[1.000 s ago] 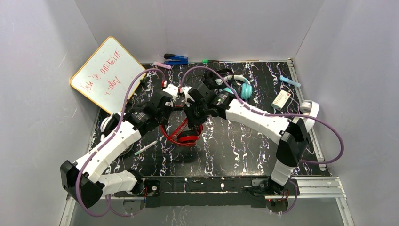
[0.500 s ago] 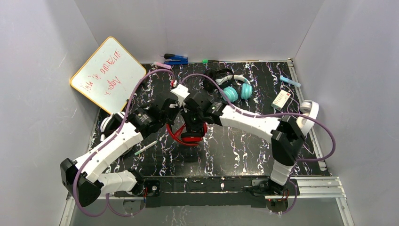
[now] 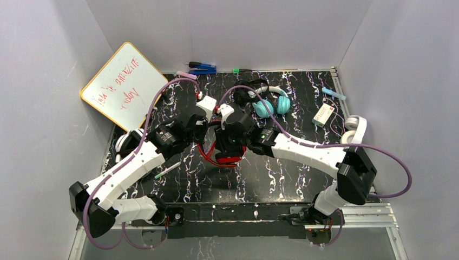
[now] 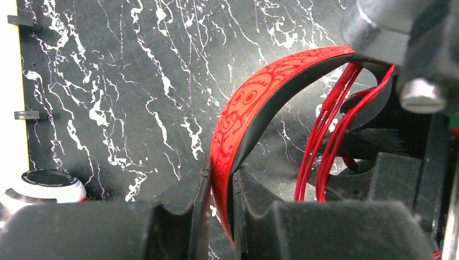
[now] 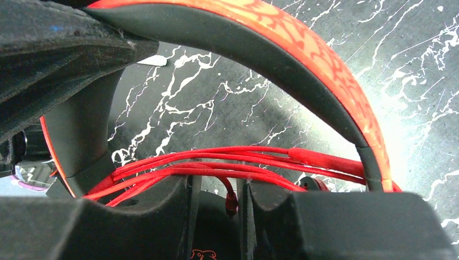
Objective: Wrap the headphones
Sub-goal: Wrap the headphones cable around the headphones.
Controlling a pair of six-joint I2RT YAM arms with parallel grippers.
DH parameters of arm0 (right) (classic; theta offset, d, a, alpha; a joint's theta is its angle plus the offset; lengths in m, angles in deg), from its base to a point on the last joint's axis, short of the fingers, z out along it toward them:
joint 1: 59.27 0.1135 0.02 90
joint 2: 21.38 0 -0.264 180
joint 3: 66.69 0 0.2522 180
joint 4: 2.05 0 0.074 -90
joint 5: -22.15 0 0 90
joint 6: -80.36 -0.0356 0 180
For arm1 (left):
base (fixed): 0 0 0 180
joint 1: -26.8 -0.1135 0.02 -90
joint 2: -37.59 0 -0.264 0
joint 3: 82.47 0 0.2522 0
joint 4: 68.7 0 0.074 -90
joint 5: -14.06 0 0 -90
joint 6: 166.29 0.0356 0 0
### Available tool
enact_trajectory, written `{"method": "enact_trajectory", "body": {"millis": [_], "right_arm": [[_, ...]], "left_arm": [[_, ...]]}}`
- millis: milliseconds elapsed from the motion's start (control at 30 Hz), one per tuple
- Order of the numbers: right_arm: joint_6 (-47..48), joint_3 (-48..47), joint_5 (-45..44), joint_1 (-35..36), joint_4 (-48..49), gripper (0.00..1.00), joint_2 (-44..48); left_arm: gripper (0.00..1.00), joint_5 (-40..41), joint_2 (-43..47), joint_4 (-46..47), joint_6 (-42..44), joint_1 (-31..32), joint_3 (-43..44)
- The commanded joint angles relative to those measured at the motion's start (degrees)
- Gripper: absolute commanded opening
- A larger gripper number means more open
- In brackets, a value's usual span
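Observation:
The red headphones are held in the air over mid-table, with their red cord in several strands across the band. My left gripper is shut on the red patterned headband; in the top view it is just left of the headphones. My right gripper is right above them, jaws a little apart, with the cord's plug end hanging loose between them; it also shows in the top view. Teal headphones and small black ones lie behind. White ones lie far right, white-and-black ones far left.
A whiteboard leans at the back left. Blue tools and a pink marker lie at the back edge. A white box and a light blue marker lie at the right. A marker lies near my left forearm.
My right gripper has turned and opened a little above the red headphones, its elbow moving right and nearer. The headphones have shifted slightly right. My left gripper has kept hold of the band.

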State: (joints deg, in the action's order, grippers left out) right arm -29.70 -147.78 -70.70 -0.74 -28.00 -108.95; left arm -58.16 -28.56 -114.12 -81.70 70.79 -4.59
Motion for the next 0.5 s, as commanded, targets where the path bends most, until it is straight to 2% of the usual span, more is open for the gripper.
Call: {"method": "enact_trajectory", "body": {"millis": [0, 267, 467], "right_arm": [[-0.2, 0.1, -1.7, -0.7, 5.3, 0.41, 2.4], [-0.9, -2.8, -3.5, -0.8, -4.2, 0.6, 6.1], [-1.6, -3.4, -7.3, -1.1, -10.5, 0.64, 9.8]], "left_arm": [[0.0, -4.1, 2.1, 1.4, -4.9, 1.4, 1.7], [0.0, 2.0, 0.6, -1.8, -4.8, 1.3, 3.9], [0.0, 3.0, 0.6, -2.3, -3.9, 1.3, 4.7]]}}
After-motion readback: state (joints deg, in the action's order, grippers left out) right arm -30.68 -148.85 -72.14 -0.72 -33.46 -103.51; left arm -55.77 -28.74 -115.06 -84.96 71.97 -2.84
